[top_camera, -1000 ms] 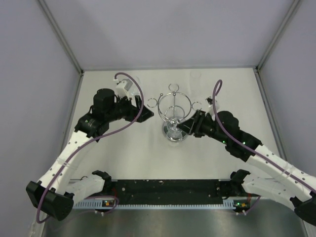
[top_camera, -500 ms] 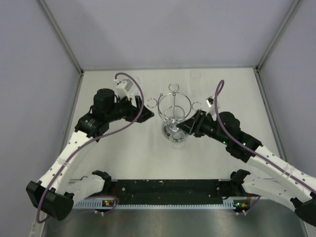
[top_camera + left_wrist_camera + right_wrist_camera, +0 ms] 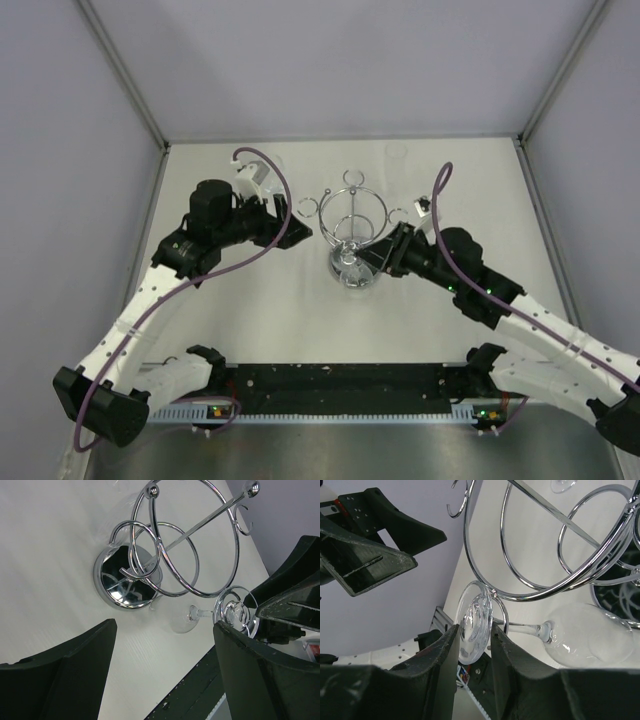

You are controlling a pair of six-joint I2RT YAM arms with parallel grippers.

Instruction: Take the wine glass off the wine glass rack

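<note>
Right wrist, one rack [image 3: 535, 599], one wine glass [image 3: 582, 640], right hand [image 3: 474, 635] closing on it

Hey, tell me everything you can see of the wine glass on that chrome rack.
The wine glass is clear, colourless glass with a round foot, a thin stem and a rounded bowl, and it looks empty. It hangs on the wine glass rack, its stem passing through a small chrome ring just behind the foot, with its bowl toward the rack's mirrored base. The right end effector has its fingers closing on both faces of the foot.
</note>
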